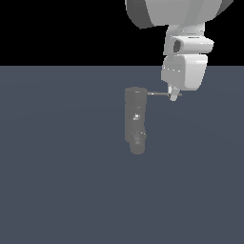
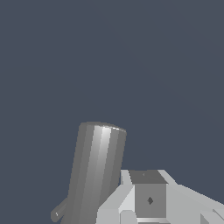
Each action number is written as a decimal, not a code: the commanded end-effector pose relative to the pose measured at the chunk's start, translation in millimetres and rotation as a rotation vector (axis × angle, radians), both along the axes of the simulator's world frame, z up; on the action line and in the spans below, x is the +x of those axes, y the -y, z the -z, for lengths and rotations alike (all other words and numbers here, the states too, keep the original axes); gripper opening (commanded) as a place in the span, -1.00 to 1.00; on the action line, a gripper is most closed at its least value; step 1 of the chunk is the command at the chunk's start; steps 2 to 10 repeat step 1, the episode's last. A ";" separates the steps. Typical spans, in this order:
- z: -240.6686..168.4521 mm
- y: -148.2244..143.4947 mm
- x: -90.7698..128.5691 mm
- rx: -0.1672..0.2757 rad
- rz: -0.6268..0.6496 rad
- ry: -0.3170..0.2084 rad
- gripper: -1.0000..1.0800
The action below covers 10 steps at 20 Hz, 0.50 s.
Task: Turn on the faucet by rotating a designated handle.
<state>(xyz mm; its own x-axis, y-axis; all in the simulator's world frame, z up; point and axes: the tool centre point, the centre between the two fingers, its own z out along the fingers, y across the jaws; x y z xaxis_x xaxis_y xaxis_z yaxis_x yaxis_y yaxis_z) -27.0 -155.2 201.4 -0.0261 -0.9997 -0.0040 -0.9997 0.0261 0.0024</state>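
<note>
In the exterior view the faucet (image 1: 136, 119) is a dark grey cylinder on the floor, with a rounded knob end (image 1: 137, 144) toward the camera. The handle (image 1: 158, 94), a thin grey rod, sticks out from the body's far end toward the exterior view's right. My gripper (image 1: 175, 95) hangs down from the white arm, and its narrow tips look closed together, right at the rod's free end. The wrist view shows the faucet body (image 2: 97, 170) close beside a grey finger block (image 2: 148, 199). A small stub (image 2: 58, 213) pokes out by the body's base.
The faucet lies on a flat blue-grey floor (image 1: 57, 181). The arm's large white links (image 1: 176, 14) fill the upper part of the exterior view, above the gripper.
</note>
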 end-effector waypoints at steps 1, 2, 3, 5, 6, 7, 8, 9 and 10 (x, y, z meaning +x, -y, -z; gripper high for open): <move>-0.2 19.1 0.9 -0.004 0.026 0.002 -1.00; -0.2 19.1 0.9 -0.004 0.026 0.002 -1.00; -0.2 19.1 0.9 -0.004 0.026 0.002 -1.00; -0.2 19.1 0.9 -0.004 0.026 0.002 -1.00; -0.2 19.1 0.9 -0.004 0.026 0.002 -1.00; -0.2 19.1 0.9 -0.004 0.026 0.002 -1.00; -0.2 19.1 0.9 -0.004 0.026 0.002 -1.00; -0.2 19.1 0.9 -0.004 0.026 0.002 -1.00; -0.2 19.1 0.9 -0.004 0.026 0.002 -1.00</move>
